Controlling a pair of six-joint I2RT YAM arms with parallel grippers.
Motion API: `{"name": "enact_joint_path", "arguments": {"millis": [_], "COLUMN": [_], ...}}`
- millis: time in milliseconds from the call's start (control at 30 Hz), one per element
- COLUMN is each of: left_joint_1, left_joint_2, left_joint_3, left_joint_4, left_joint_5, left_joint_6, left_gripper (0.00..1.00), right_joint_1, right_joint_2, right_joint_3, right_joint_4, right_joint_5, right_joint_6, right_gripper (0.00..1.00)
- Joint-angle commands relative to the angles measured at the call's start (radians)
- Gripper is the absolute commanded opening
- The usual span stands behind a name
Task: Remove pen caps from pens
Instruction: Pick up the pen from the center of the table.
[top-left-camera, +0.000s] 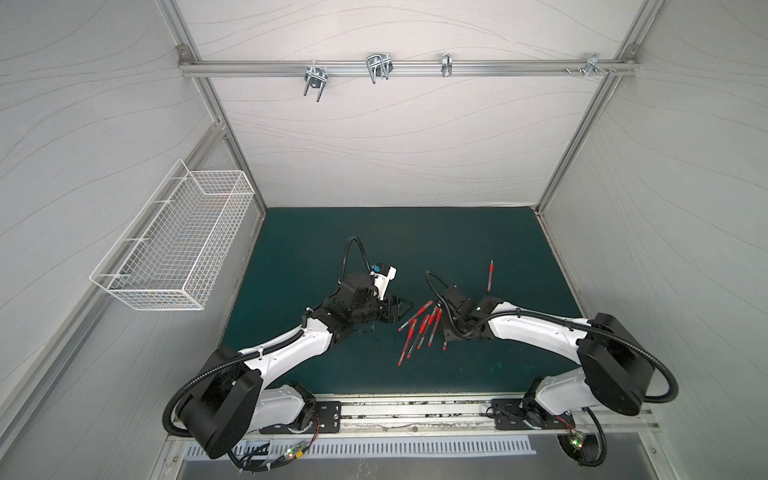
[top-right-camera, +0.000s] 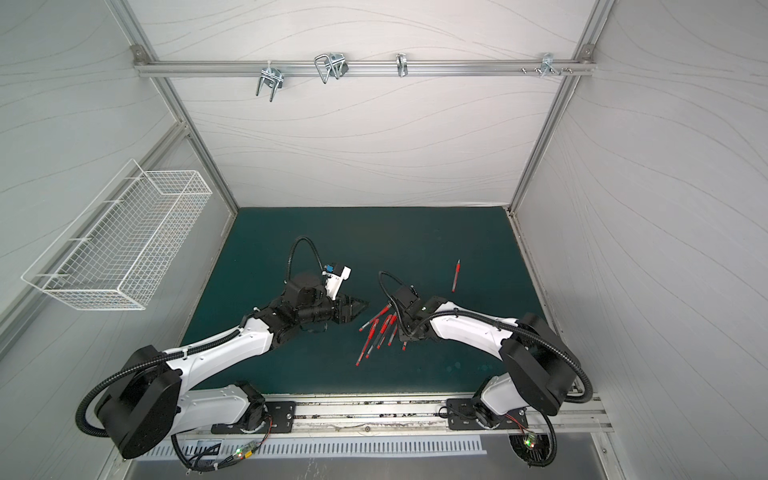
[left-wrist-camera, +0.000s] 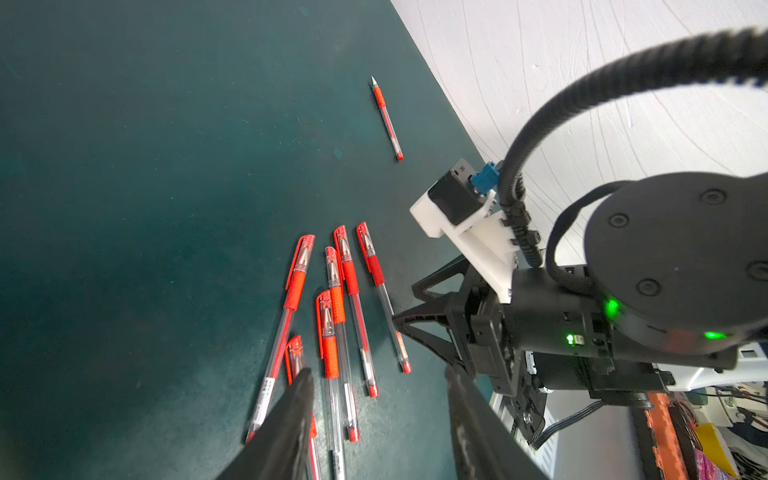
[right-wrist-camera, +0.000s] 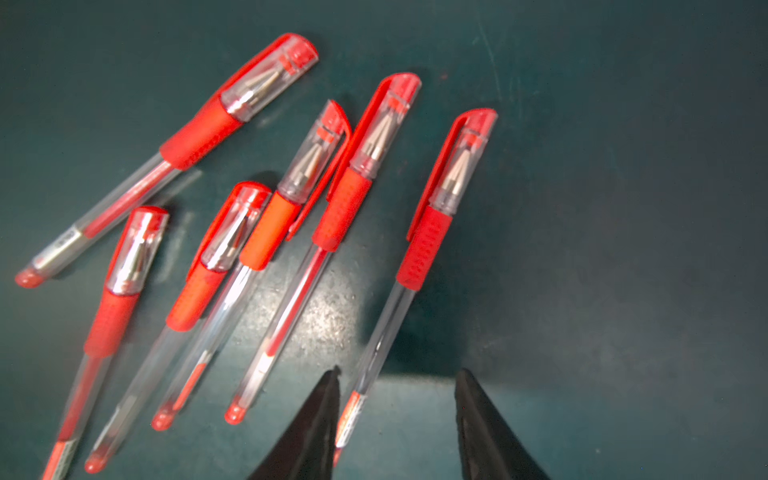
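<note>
Over the green mat (top-left-camera: 374, 241), the left gripper (left-wrist-camera: 379, 372) hangs with jaws apart and empty just left of the six capped pens (top-left-camera: 417, 330) bunched at the centre of both top views. The right gripper (right-wrist-camera: 399, 374) has its jaws parted astride the end pen (right-wrist-camera: 415, 266), whose barrel lies off-centre beside one finger, so closing may roll it into its neighbour (right-wrist-camera: 299, 266). Its cap (right-wrist-camera: 461, 162) sits far from that grip, so a pull could flex the thin barrel or let it slip; one uncapped pen (top-left-camera: 491, 276) lies well apart, upper right, and the barrel labels (right-wrist-camera: 351, 415) are too blurred to read.
</note>
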Motion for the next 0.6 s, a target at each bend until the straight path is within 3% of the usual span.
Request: {"name": "enact_joint_path", "arguments": {"millis": [0,300,567], "left_joint_1": [-0.004,-0.003,-0.003], "left_joint_2": [0.003,0.005,0.003], "left_joint_3": [0.046,0.046,0.047], "left_joint_4": [0.011,0.01,0.01], "left_joint_5": [0.011,0.012,0.013], "left_joint_6": [0.018,0.018,0.018], "left_gripper": [0.52,0.52,0.52], "right_joint_1": [0.008,0.007,-0.015], "right_joint_2": [0.035,0.094,0.109], "right_joint_3": [0.013,0.023,0.023], "right_joint_4": [0.007,0.023,0.025], "right_joint_5": [0.002,0.013,0.011], "right_joint_6": [0.017,0.023,0.012], "right_gripper": [0.42,0.37,0.22]}}
